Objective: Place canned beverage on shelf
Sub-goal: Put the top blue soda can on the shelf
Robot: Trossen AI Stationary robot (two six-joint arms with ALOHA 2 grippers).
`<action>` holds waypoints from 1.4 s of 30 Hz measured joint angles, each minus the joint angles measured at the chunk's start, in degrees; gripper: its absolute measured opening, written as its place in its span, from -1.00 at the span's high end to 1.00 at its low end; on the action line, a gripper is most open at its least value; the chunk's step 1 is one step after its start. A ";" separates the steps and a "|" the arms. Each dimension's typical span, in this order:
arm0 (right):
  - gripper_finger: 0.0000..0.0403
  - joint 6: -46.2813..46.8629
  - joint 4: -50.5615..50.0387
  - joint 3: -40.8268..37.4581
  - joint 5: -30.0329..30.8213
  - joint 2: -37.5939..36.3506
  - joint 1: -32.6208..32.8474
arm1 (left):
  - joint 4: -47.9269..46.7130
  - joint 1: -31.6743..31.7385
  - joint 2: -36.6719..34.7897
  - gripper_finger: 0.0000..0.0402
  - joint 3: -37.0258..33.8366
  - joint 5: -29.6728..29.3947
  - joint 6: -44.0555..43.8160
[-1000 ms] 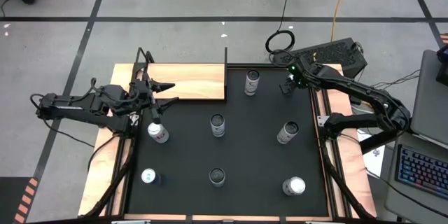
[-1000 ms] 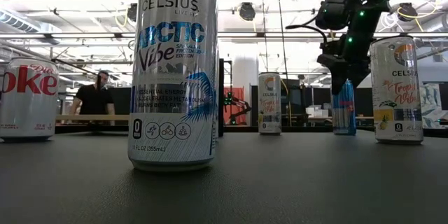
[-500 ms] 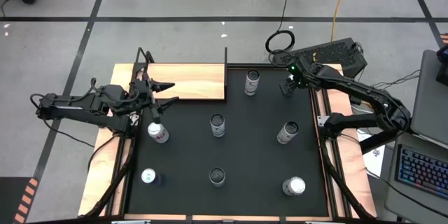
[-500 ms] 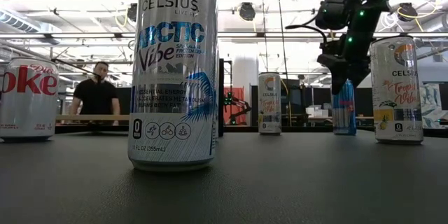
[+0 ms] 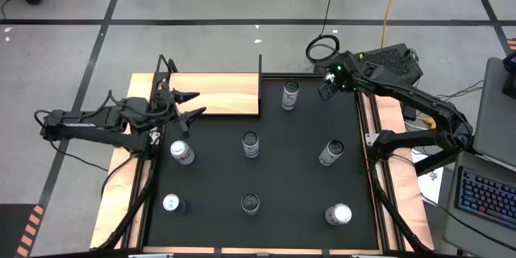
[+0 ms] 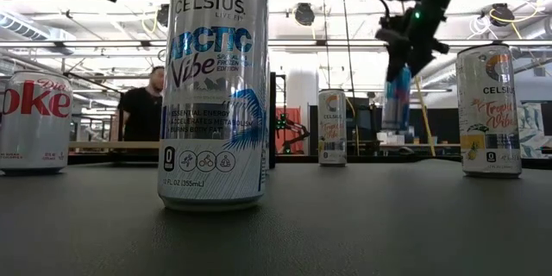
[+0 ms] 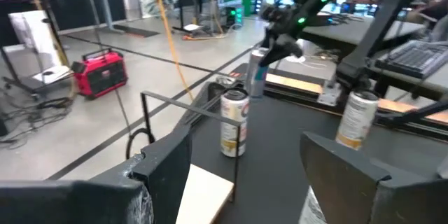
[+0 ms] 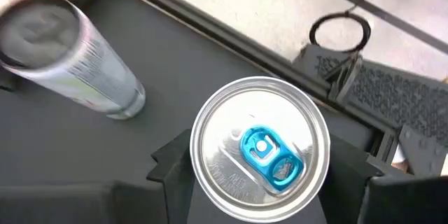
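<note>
Low view: right gripper (image 6: 402, 52) jaws clamp a blue can (image 6: 397, 99) above the mat; left jaws wide

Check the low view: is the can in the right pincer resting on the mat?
No, the blue can held by the right pincer hangs clear above the black mat.

"CELSIUS", "ARCTIC Vibe" and "12 FL OZ (355mL)" are read on the near can (image 6: 215, 86). "oke" is read on the red-lettered can (image 6: 33, 121). "CELSIUS" is printed on the yellow can (image 6: 489, 110).
</note>
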 joint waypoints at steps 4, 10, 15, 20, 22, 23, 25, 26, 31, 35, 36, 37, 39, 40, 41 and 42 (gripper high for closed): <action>-0.02 -1.24 -0.77 4.17 0.11 0.00 0.96 | -0.09 1.82 0.41 -0.33 0.00 -0.39 0.00; -0.02 -2.68 -0.72 9.58 0.20 -0.02 2.38 | 0.24 5.74 2.84 -0.33 0.00 -0.39 0.00; -0.02 -3.23 0.79 12.38 -2.07 -0.04 3.38 | 0.43 10.53 5.87 -0.33 0.00 1.16 0.00; -0.02 -4.27 5.43 13.12 -4.49 -0.04 4.10 | 2.11 16.02 8.18 -0.33 0.00 6.05 -0.02; -0.02 -4.46 6.83 13.12 -4.61 0.03 4.29 | 2.26 18.21 8.68 -0.33 0.00 8.34 -0.04; -0.01 -4.57 7.36 13.12 -4.83 0.07 4.27 | 2.42 19.28 8.94 -0.33 0.00 9.43 -0.02; -0.01 -4.62 8.98 13.12 -6.44 0.17 4.21 | 2.64 21.55 9.28 -0.33 0.00 11.54 -0.02; -0.01 -4.58 10.10 13.12 -7.04 0.37 4.21 | 3.29 22.67 9.52 -0.33 0.00 12.94 0.00; -0.01 -4.65 15.53 13.12 -8.07 1.79 4.26 | 5.11 28.67 10.56 -0.33 0.00 20.86 0.38; -0.01 -4.48 20.25 13.12 -11.75 3.75 4.18 | 4.81 32.88 10.85 -0.33 0.00 24.38 0.37; -0.01 -4.49 21.47 13.12 -12.67 4.26 4.18 | 4.70 33.72 10.86 -0.33 0.00 25.09 0.37; -0.01 -4.47 22.60 13.12 -13.25 4.75 4.22 | 4.70 34.53 10.86 -0.33 0.00 25.86 0.33; -0.01 -4.48 24.87 13.12 -13.57 5.78 4.27 | 4.72 35.98 10.84 -0.33 0.00 28.14 0.24; -0.01 -4.48 25.80 13.12 -13.62 6.26 4.27 | 4.73 36.64 10.86 -0.33 0.00 29.57 0.00; -0.01 -4.48 26.64 13.12 -14.31 6.78 4.21 | 4.72 37.20 10.87 -0.33 0.00 30.96 -0.02; -0.01 -4.44 27.72 13.12 -14.76 7.29 4.21 | 4.76 37.65 10.99 -0.33 0.00 32.22 -0.02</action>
